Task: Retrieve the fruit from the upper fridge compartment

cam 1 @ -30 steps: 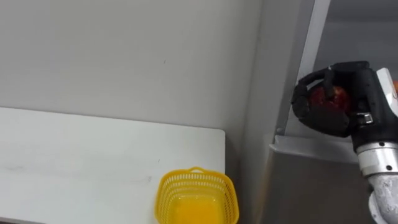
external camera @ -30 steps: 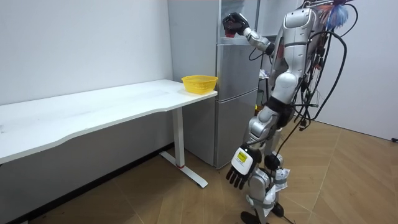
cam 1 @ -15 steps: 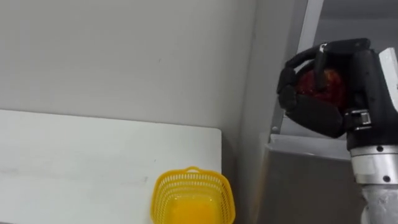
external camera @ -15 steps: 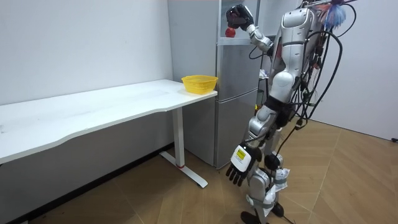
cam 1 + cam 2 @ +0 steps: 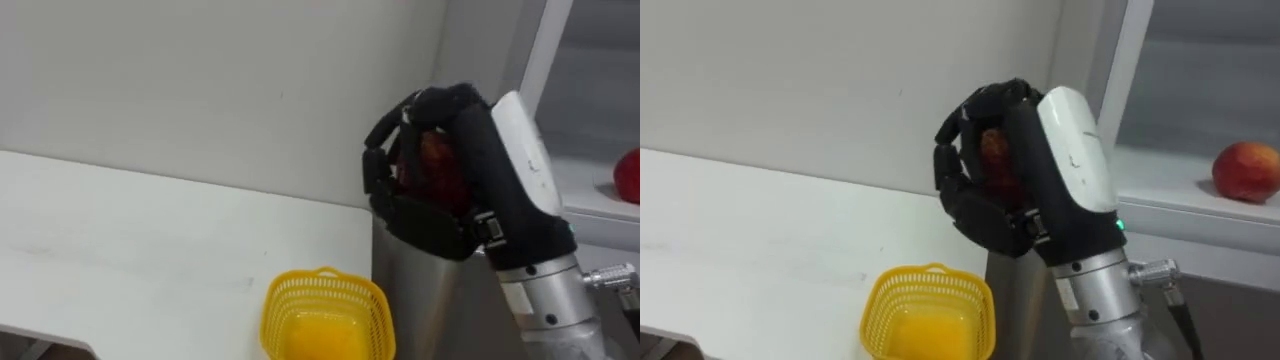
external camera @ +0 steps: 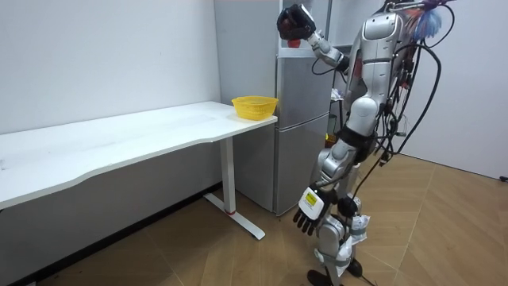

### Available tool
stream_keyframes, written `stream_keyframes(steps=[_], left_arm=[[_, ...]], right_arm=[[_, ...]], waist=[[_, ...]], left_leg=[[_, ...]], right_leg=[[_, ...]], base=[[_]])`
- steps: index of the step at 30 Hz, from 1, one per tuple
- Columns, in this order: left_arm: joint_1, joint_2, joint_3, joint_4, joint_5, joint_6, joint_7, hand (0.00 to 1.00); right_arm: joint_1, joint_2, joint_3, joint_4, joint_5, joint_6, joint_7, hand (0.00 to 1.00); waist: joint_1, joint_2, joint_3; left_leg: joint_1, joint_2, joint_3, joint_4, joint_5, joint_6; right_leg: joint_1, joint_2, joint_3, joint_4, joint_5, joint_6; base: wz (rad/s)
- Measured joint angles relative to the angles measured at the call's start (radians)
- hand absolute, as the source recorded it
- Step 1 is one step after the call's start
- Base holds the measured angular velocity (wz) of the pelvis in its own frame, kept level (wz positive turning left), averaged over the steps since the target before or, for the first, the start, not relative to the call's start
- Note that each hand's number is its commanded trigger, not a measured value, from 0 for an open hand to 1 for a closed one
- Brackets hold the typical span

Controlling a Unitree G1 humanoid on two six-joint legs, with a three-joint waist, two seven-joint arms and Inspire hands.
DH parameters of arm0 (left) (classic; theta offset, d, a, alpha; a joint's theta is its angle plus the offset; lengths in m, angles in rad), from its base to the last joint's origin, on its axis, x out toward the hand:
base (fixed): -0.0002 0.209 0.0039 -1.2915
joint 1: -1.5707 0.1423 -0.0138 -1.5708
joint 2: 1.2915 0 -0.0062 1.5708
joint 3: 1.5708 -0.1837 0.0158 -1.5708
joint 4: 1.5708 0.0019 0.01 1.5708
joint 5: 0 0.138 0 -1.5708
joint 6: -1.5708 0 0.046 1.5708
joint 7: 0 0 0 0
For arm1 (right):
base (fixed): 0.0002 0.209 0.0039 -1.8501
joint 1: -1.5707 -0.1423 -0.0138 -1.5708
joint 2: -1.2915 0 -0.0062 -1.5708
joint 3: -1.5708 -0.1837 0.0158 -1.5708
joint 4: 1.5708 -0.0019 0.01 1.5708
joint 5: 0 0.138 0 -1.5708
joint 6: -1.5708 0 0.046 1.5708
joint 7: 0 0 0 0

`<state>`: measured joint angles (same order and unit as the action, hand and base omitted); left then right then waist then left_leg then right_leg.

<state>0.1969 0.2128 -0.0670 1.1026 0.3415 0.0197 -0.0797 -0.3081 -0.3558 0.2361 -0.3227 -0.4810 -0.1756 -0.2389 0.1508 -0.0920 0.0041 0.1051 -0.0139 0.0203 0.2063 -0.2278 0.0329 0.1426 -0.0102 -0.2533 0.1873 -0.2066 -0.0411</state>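
Right hand [image 5: 440,215]: centre-right of the left eye view, fingers curled tight round a red fruit [image 5: 437,165], which shows through the gap between fingers and thumb. A second ago this hand sat at the far right of the frame, against the open upper compartment. Now it is clear of the opening and out toward frame centre, with the fruit still in its grasp. (Part of that shift is the camera's own, but the room view confirms the arm swinging toward its left.)

Fridge [image 6: 302,119]: grey, standing just beside the table end; the robot stands in front of it with its right arm raised high.

Table [image 5: 150,240]: white, across the lower left of the frame.

Yellow basket [image 5: 300,290]: bottom centre, at the table's near end, below and slightly left of the hand, well apart from it.

Left hand [image 6: 308,213]: hangs low by the legs in the room view, fingers relaxed, idle.

Second red fruit [image 5: 1245,170]: on the fridge shelf [image 5: 1180,205], right edge of the right eye view.

Judgement: extraction looks done. The remaining step is probably lowering the fruit into the basket.
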Motion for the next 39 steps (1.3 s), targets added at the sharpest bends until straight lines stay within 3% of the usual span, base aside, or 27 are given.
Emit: stream_keyframes(steps=[7, 17, 25, 33, 39], left_arm=[[0.000, 0.012, -0.034, -0.003, -0.024, 0.000, -0.003, 0.00], [-0.009, 0.018, -0.032, -0.003, -0.025, 0.001, -0.033, 0.00], [0.001, 0.015, -0.024, -0.004, -0.024, 0.003, -0.046, 0.00], [0.018, 0.022, -0.022, -0.013, -0.024, 0.004, -0.071, 0.00], [0.022, 0.032, -0.010, -0.014, -0.023, 0.004, -0.089, 0.00]], right_arm=[[-0.047, 0.001, 0.058, 0.050, 0.005, 0.001, 0.002, 1.00], [-0.050, 0.004, 0.058, 0.321, -0.071, 0.009, 0.027, 1.00], [-0.050, 0.004, 0.056, 0.447, -0.070, 0.025, 0.033, 1.00], [-0.050, -0.001, 0.047, 0.548, -0.068, 0.027, 0.034, 1.00], [-0.050, -0.003, 0.046, 0.548, -0.068, 0.027, 0.036, 1.00]], waist=[[0.028, -0.007, 0.0047], [0.048, -0.004, 0.0133], [0.053, -0.022, 0.0028], [0.047, -0.019, 0.0081], [0.048, -0.019, 0.0077]], left_leg=[[-0.001, 0.000, -0.007, 0.007, 0.000, 0.000], [-0.033, -0.014, -0.065, 0.032, -0.001, 0.001], [-0.040, -0.019, -0.068, 0.034, 0.005, 0.003], [-0.042, -0.026, -0.086, 0.033, 0.004, 0.004], [-0.042, -0.031, -0.100, 0.032, 0.005, 0.005]], right_leg=[[0.001, 0.000, -0.005, -0.002, 0.000, 0.000], [0.006, -0.009, -0.058, -0.001, -0.001, 0.002], [0.002, -0.015, -0.065, -0.001, -0.003, 0.004], [0.011, -0.018, -0.081, -0.013, -0.006, 0.009], [0.015, -0.019, -0.089, -0.019, -0.009, 0.013]], base=[[0.02], [0.16], [0.02], [0.07], [0.06]])
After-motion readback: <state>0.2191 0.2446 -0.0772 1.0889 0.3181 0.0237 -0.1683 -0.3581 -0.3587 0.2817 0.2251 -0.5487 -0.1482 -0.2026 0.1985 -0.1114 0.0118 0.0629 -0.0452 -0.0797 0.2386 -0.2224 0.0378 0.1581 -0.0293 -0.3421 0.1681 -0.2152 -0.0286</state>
